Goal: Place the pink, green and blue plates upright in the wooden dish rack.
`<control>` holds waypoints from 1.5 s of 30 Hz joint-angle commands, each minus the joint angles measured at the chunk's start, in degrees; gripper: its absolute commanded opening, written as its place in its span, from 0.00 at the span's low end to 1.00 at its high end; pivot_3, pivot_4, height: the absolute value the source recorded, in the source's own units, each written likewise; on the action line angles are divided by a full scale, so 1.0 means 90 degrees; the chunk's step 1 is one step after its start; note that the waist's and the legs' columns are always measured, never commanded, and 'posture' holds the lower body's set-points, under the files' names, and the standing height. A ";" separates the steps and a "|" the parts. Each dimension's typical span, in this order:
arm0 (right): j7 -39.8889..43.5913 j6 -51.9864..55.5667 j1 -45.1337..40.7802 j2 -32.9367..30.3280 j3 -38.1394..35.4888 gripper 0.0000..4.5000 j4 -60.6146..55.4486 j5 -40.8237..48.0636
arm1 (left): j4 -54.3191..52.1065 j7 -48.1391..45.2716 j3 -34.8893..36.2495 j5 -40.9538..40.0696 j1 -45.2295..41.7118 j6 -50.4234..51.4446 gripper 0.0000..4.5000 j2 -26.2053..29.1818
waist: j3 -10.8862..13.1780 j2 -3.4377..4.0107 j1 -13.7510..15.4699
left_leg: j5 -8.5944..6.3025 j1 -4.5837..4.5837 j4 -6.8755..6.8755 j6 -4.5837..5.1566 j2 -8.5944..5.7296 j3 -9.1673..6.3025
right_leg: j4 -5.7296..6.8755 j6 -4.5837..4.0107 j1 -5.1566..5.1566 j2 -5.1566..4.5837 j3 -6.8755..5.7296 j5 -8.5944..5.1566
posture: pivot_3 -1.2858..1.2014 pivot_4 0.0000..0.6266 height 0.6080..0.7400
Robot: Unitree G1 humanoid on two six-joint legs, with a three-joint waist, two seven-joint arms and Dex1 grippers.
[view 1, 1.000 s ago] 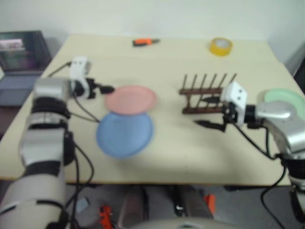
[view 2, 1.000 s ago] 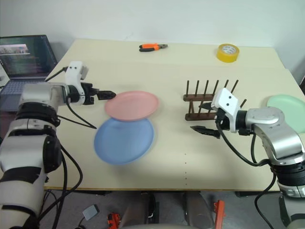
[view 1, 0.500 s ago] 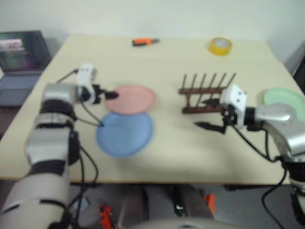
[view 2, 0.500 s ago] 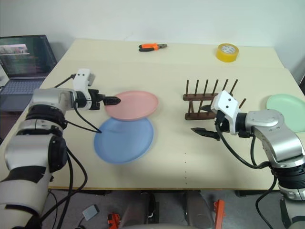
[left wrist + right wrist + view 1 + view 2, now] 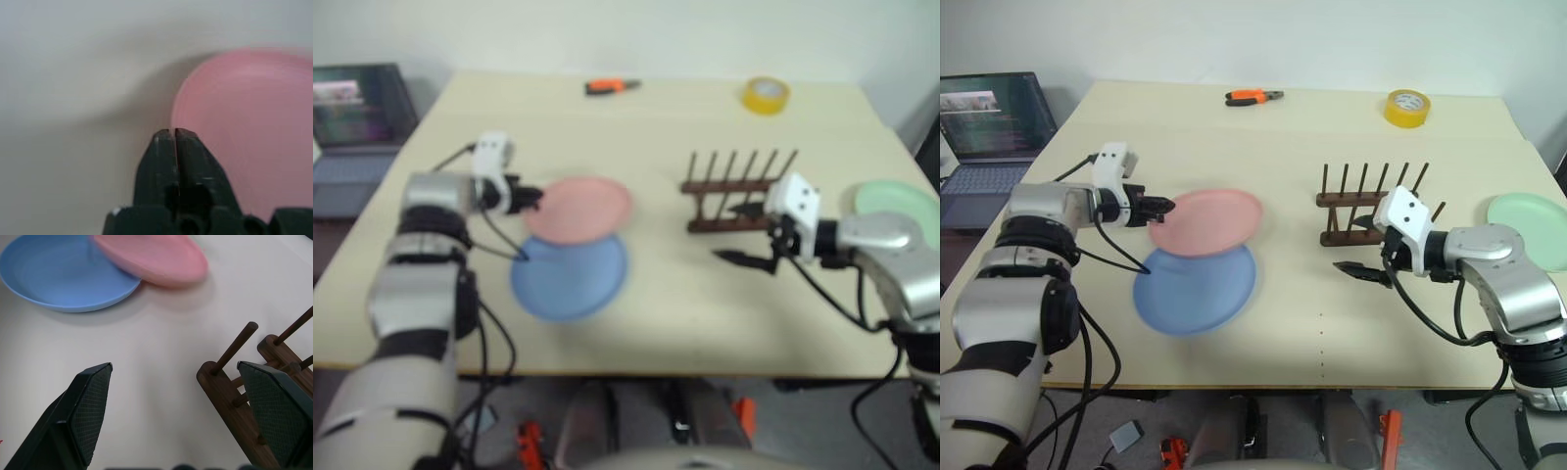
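Note:
The pink plate [image 5: 1209,220] lies with its near edge overlapping the blue plate [image 5: 1195,289] at mid-left of the table. My left gripper [image 5: 1168,207] is shut, its tips touching the pink plate's left rim. In the left wrist view the fingers [image 5: 188,156] are closed with the pink plate's rim between their tips. The wooden dish rack [image 5: 1371,211] stands empty at mid-right. My right gripper [image 5: 1359,245] is open just in front of the dish rack [image 5: 234,382], holding nothing. The green plate [image 5: 1533,225] lies flat at the table's right edge.
A yellow tape roll [image 5: 1407,106] and orange-handled pliers [image 5: 1253,96] lie at the far side of the table. An open laptop [image 5: 989,113] stands beside the table's left edge. Bare tabletop [image 5: 1332,323] stretches in front of the rack.
My left gripper reached the pink plate's left rim and shut there. The pink plate shifted slightly toward it. The right arm has not moved.

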 commanded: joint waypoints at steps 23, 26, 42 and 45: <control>0.0212 -0.0005 -0.0306 0.0093 -0.0170 1.00 -0.0444 0.0436 | -0.0478 -0.0372 0.0442 -0.0260 -0.0325 0.0138 0.00 0.0316 | 0.0000 0.0000 -0.0002 | 0.0000 -0.0003 0.0009 0.0000 0.0001 -0.0002 | 0.0003 0.0003 0.0001 0.0001 -0.0001 0.0002 | 0.52 0.24 1.00; 0.0238 -0.0021 -0.0461 0.0102 -0.0121 1.00 -0.0485 0.0471 | -0.0528 -0.0428 0.0437 -0.0258 -0.0437 0.0138 0.00 0.0358 | 0.0000 0.0000 -0.0004 | 0.0000 -0.0004 0.0012 0.0000 0.0001 -0.0002 | 0.0002 0.0005 0.0001 0.0001 -0.0001 0.0004 | 0.52 0.24 1.00; -0.0294 -0.1426 -0.2959 0.2069 0.1940 1.00 0.0747 -0.1178 | -0.1522 -0.0112 0.0063 0.0022 -0.1574 -0.0087 0.00 0.0010 | 0.0002 -0.0004 -0.0024 | 0.0000 -0.0008 0.0018 0.0000 0.0005 -0.0010 | 0.0008 0.0006 -0.0005 0.0008 -0.0005 0.0007 | 0.52 0.24 1.00; -0.0731 -0.2120 -0.3134 0.2560 0.2389 1.00 0.1391 -0.1970 | -0.2088 -0.0088 -0.0111 0.0044 -0.1532 0.0178 0.00 -0.0145 | 0.0002 -0.0004 -0.0009 | -0.0001 -0.0009 0.0019 0.0001 0.0002 0.0000 | 0.0005 0.0005 -0.0003 0.0000 0.0001 0.0008 | 0.52 0.24 1.00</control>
